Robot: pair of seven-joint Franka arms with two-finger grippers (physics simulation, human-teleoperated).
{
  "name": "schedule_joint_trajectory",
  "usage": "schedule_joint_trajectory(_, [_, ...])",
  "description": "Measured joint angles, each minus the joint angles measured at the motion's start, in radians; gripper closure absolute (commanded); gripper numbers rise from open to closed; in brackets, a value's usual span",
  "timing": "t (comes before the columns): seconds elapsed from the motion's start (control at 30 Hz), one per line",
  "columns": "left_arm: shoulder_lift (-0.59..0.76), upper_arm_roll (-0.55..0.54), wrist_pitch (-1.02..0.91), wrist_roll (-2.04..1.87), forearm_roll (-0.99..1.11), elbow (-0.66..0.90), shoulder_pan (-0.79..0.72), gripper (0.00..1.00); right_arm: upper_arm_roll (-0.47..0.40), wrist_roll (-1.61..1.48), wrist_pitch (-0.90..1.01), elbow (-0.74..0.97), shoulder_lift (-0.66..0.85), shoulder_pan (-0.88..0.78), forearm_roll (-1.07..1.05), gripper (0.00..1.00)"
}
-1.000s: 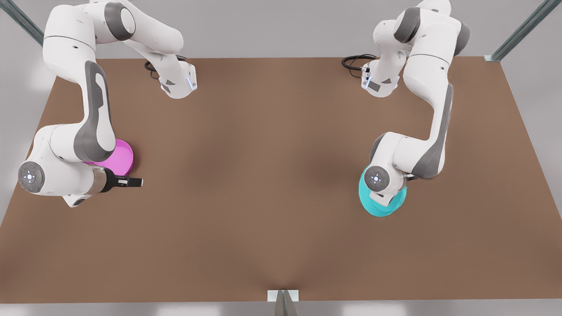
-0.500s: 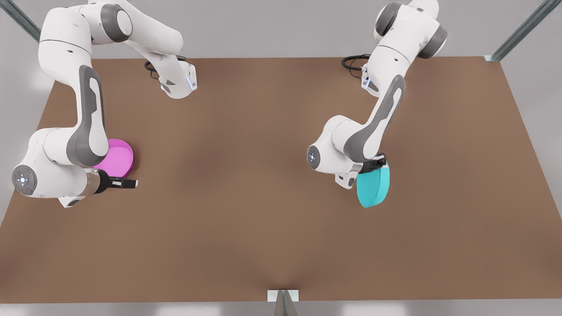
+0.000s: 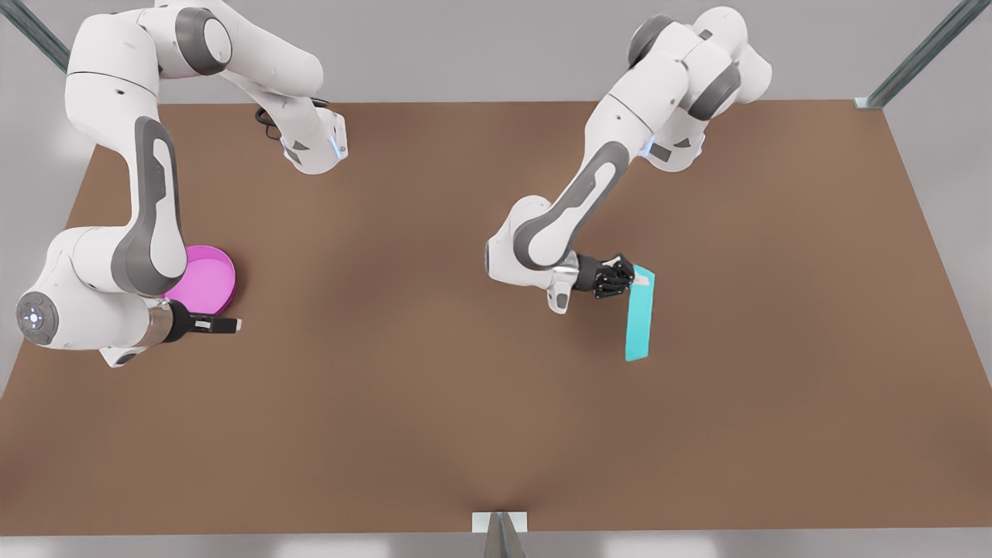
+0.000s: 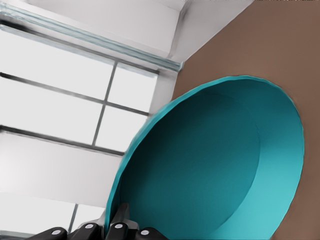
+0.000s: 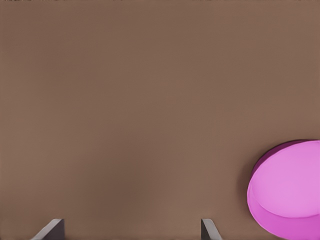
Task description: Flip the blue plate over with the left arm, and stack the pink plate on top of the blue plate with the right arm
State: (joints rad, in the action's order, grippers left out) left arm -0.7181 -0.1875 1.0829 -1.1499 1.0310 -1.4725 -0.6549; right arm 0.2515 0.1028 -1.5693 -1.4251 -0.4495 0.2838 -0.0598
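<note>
Turquoise plastic forms the blue plate [image 3: 640,314]: round, shallow, plain, with a low upright rim. In the front view it stands on edge, seen as a narrow strip, at the front view's right of centre. The left gripper [image 3: 634,279] has its jaws clenched on the rim at the plate's upper end; the left wrist view shows the plate's hollow inside [image 4: 215,160] and the jaws at its edge.

The pink plate [image 3: 203,277] is magenta, of the same form, lying open side up on the brown surface [image 3: 434,387] at the front view's left. The right gripper [image 3: 225,325] hangs just beside it, jaws released and spread [image 5: 130,232].

Half a second earlier the blue plate showed as a tilted oval; it has since turned edge-on, and the left arm has swung toward the centre. The right arm is nearly unchanged.

Count: two plates, two arms.
</note>
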Motion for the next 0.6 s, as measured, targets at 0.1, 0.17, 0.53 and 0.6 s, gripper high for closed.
schedule_joint_trajectory(0.1, [-0.034, 0.003, -0.031, -0.024, 0.042, 0.000, -0.049, 0.79, 0.000, -0.001, 0.000, 0.000, 0.000, 0.000, 0.000, 0.00])
schedule_joint_trajectory(0.17, [-0.053, 0.003, -0.047, -0.046, 0.064, 0.000, -0.070, 0.79, 0.000, -0.001, -0.001, 0.000, 0.000, 0.000, 0.000, 0.00])
schedule_joint_trajectory(0.53, [-0.123, 0.003, -0.059, -0.152, 0.098, 0.002, -0.119, 0.79, 0.000, -0.002, -0.002, 0.000, -0.002, 0.002, 0.000, 0.00])
schedule_joint_trajectory(0.6, [-0.131, 0.003, -0.061, -0.162, 0.098, 0.002, -0.131, 0.79, 0.000, -0.002, -0.002, 0.000, -0.002, 0.002, 0.000, 0.00])
